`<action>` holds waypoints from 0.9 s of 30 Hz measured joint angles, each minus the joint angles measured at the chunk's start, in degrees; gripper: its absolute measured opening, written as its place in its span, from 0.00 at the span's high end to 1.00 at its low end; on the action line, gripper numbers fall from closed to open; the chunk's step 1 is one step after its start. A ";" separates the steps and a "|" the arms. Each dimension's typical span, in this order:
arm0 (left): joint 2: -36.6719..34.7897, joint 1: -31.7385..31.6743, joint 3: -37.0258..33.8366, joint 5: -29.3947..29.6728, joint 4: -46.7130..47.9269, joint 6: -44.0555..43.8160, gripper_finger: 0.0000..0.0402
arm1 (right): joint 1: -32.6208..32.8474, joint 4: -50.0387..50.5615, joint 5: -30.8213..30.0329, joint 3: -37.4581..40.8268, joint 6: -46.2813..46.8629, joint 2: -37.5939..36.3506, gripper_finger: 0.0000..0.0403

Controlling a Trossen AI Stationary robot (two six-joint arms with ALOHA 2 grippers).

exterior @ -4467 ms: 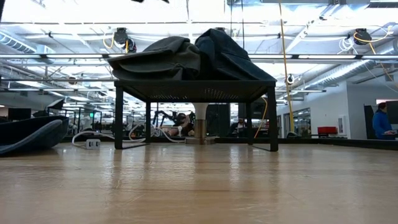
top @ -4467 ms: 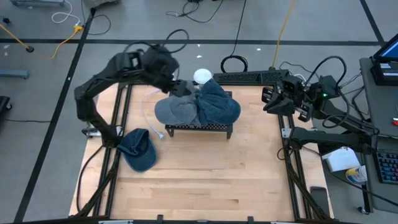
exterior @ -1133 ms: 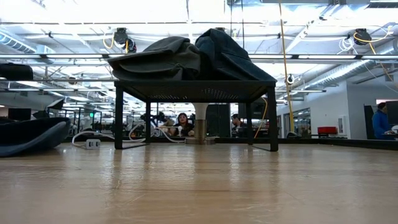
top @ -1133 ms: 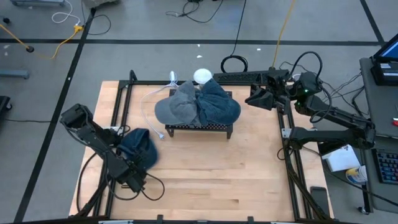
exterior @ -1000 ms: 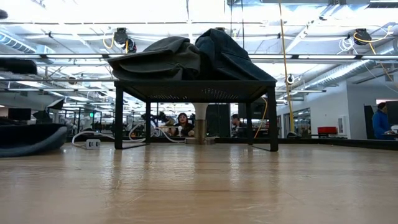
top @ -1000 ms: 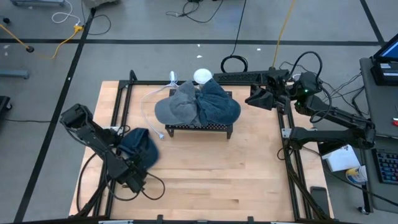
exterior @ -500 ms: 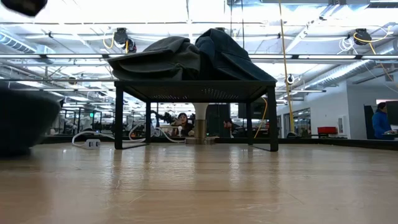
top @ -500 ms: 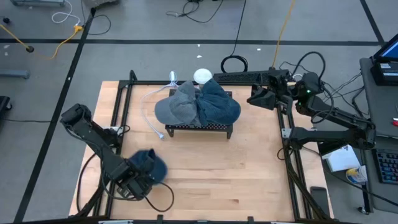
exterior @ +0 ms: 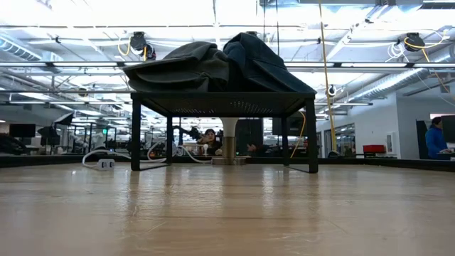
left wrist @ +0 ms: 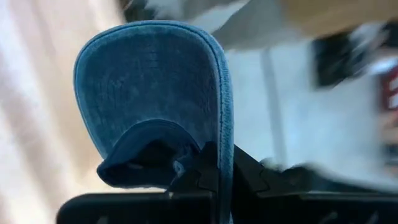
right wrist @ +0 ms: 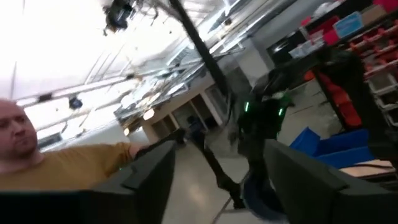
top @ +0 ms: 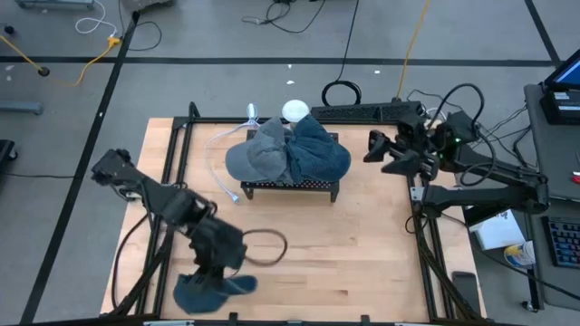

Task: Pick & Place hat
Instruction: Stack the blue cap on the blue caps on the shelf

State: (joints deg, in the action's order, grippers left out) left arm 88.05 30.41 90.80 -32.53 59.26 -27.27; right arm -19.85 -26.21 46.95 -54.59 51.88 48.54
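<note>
Left gripper (left wrist: 217, 177) is clamped on the brim edge of the blue denim baseball cap (top: 207, 292), fingers pinched tight on the fabric in the left wrist view. In the high view the left arm reaches from the table's left side down toward the near-left corner; the cap hangs off the gripper right at the near edge of the light wooden table (top: 344, 254), just short of the frame rail. Can't tell from above whether the cap touches the table surface or is lifted clear.

Left wrist view: cap (left wrist: 155, 106) seen with its rounded brim filling the middle of the picture, crown opening dark just beside the fingers (left wrist: 245, 180).

Right gripper (top: 374, 148) sits at the far-right side of the table, near the right frame rail, well apart from the cap. Jaws are spread and hold nothing; right wrist view shows its two dark fingers (right wrist: 152, 171) wide apart, looking into the room, with a person in a mustard shirt (right wrist: 56, 163) beyond.

Small black metal mesh stand (top: 290, 188) is at the table's far centre, with a heap of two more hats on top, a grey one (top: 258, 158) and a dark blue one (top: 317, 154), touching each other. White round object (top: 294, 110) sits just behind the stand. Black cable loop (top: 263, 246) sticks out from the left arm's wrist.

Low view: stand (exterior: 220, 103) with the heap on top; neither gripper nor the denim cap shows there.
</note>
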 joint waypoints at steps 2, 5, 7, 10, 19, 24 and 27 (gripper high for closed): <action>0.00 -1.75 2.45 -2.63 -3.30 -4.69 0.98 | 0.40 0.25 1.31 0.00 -0.94 -0.50 0.36; 0.00 -4.57 5.51 -5.71 -10.04 -11.88 0.98 | 0.49 0.41 4.39 0.00 -1.99 -1.17 0.26; 0.00 -6.63 7.44 -6.69 -14.14 -16.86 0.98 | 0.48 0.85 6.09 -0.02 -0.75 -1.47 0.22; 0.00 -9.81 10.02 -7.84 -17.80 -23.49 0.98 | 0.49 2.46 7.34 -0.02 1.70 -1.57 0.20; 0.00 -20.00 12.92 -14.41 -20.16 -25.20 0.98 | 0.90 5.36 7.03 -0.02 -0.62 1.59 0.25; 0.40 -24.98 12.96 -19.01 -20.62 -21.36 0.98 | 5.81 4.84 1.09 -0.02 -6.34 5.63 0.28; 0.99 -27.29 12.96 -22.01 -20.45 -19.81 0.98 | 8.77 4.23 -2.89 -0.45 -9.25 8.47 0.28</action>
State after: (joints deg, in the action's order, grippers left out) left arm 89.04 3.11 103.75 -54.53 38.80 -47.09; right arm -11.08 -21.99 44.07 -55.03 42.63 57.00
